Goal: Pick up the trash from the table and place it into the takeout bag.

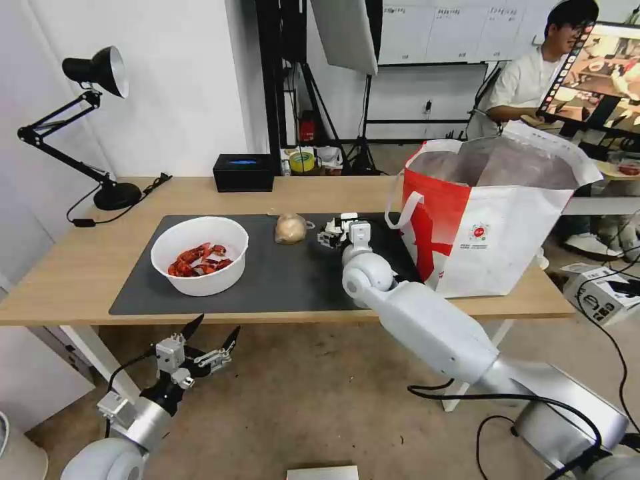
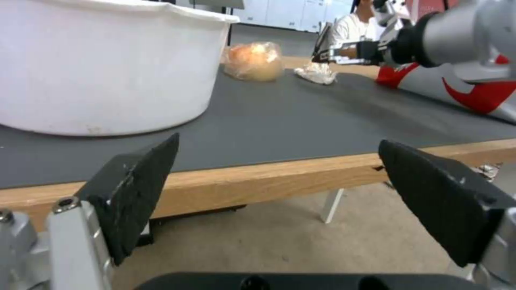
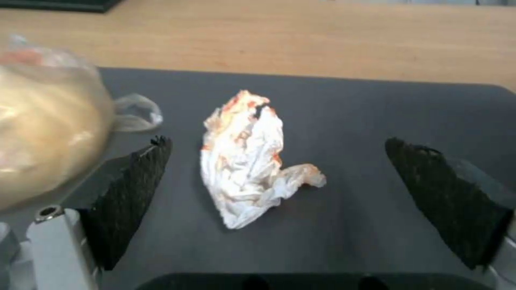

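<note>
Right gripper [image 1: 331,235] reaches out over the dark mat [image 1: 280,280] in the head view, low beside the takeout bag [image 1: 490,220], its fingers spread around the spot where the tissue lies. The left gripper [image 1: 212,340] hangs below the table [image 1: 67,267] edge, fingers also apart, holding nothing. On the mat this view counts one white bowl [image 1: 200,255] of crayfish shells and one small clear bag [image 1: 291,229] with a beige lump; one open takeout bag stands on the robot's right end of the table. A black box [image 1: 244,172] sits at the far edge.

From the left wrist view, the left gripper's two black pads [image 2: 137,189] stand wide apart in front of the table edge, with the bowl [image 2: 107,68] close ahead and the clear bag [image 2: 254,61] and tissue [image 2: 317,73] farther off.

The right wrist view shows one crumpled tissue [image 3: 247,159], stained orange, lying flat on the mat between the parted pads [image 3: 134,193], untouched. The clear bag [image 3: 43,129] presses in just beside one pad. The likely risk: closing here could snag that bag's loose knot, or the pads could skim over the thin tissue and leave it behind.
</note>
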Motion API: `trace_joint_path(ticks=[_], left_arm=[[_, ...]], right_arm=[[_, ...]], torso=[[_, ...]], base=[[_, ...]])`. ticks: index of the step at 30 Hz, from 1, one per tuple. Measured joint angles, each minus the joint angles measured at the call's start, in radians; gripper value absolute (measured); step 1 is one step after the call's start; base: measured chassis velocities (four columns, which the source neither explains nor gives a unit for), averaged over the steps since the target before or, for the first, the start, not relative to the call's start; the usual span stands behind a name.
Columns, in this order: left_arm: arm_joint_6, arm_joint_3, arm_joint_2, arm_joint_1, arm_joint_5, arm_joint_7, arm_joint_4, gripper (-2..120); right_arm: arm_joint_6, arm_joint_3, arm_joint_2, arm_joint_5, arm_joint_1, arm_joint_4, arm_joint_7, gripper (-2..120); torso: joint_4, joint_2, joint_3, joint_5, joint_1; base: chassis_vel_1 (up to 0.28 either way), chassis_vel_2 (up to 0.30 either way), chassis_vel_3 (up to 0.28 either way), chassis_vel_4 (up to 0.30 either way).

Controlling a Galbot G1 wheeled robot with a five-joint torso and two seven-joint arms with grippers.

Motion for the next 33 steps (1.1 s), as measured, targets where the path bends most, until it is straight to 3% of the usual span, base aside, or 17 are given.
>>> trace_joint_path(ticks=[22,26,33], left_arm=[[-0.004,0.004,-0.002,0.006,0.007,0.001,-0.001,100],[-0.005,0.004,-0.002,0.005,0.008,0.001,0.0,100],[-0.007,0.006,-0.003,0.004,0.011,0.001,0.002,100]], right_arm=[[-0.047,0.03,0.1,0.047,0.075,-0.194,-0.065,100],[-0.052,0.033,0.11,0.053,0.084,-0.216,-0.079,95],[-0.069,0.036,0.117,0.064,0.082,-0.227,-0.081,70]], torso=[[0.0,0.0,0.0,0.0,0.0],[0.0,0.0,0.0,0.0,0.0],[0.0,0.0,0.0,0.0,0.0]], base=[[0.0,0.0,0.0,0.0],[0.0,0.0,0.0,0.0],[0.0,0.0,0.0,0.0]])
